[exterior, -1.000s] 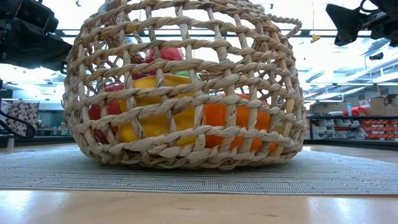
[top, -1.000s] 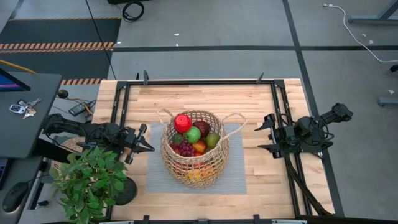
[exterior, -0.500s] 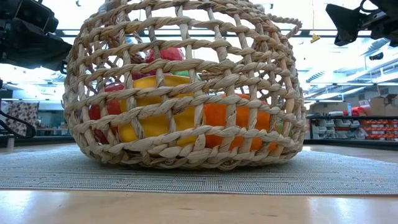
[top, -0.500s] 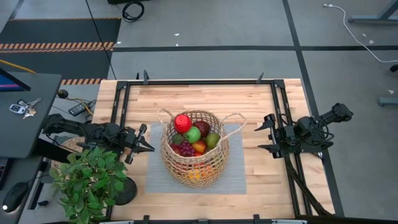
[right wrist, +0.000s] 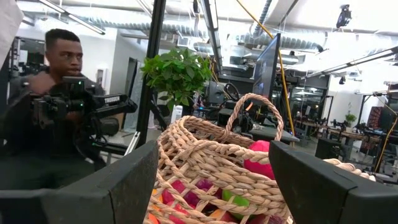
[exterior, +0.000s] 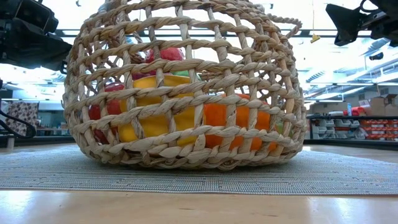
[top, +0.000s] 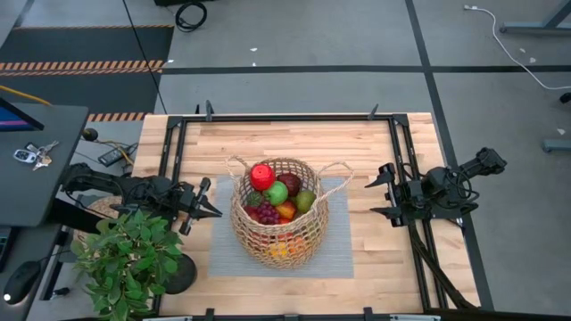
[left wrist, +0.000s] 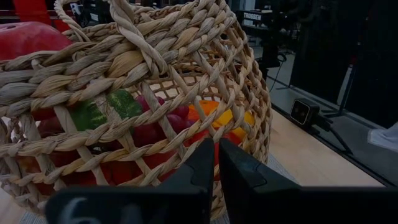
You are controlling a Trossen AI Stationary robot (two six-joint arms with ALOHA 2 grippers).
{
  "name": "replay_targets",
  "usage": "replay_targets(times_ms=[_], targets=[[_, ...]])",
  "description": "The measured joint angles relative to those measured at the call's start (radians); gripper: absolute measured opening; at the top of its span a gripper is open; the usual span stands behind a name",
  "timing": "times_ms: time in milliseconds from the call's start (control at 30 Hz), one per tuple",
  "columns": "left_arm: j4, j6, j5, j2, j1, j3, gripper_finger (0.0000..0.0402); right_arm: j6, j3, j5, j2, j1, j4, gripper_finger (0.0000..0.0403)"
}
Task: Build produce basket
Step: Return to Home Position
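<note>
A wooden table (top: 375, 143) is standing on a grey floor, and a black metal frame (top: 285, 117) is running along its edges. A grey ribbed mat (top: 339, 254) is lying in the middle of the table. A potted green plant (top: 129, 259) is standing at the near left corner. Beside the table, a dark desk (top: 36, 160) is carrying a bunch of keys (top: 27, 155). Orange-and-black striped tape (top: 80, 65) is crossing the floor behind. In the right wrist view, a person (right wrist: 25, 143) in dark clothes is sitting beyond the table.
</note>
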Motion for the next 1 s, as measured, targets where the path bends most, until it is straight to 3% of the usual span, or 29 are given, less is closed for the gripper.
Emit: replay_targets(times_ms=[1000], targets=[[0.000, 0.000, 0.000, 0.000, 0.000, 0.000, 0.0035, 0.000, 0.000, 0.000, 0.000, 0.000, 0.000, 0.0310]])
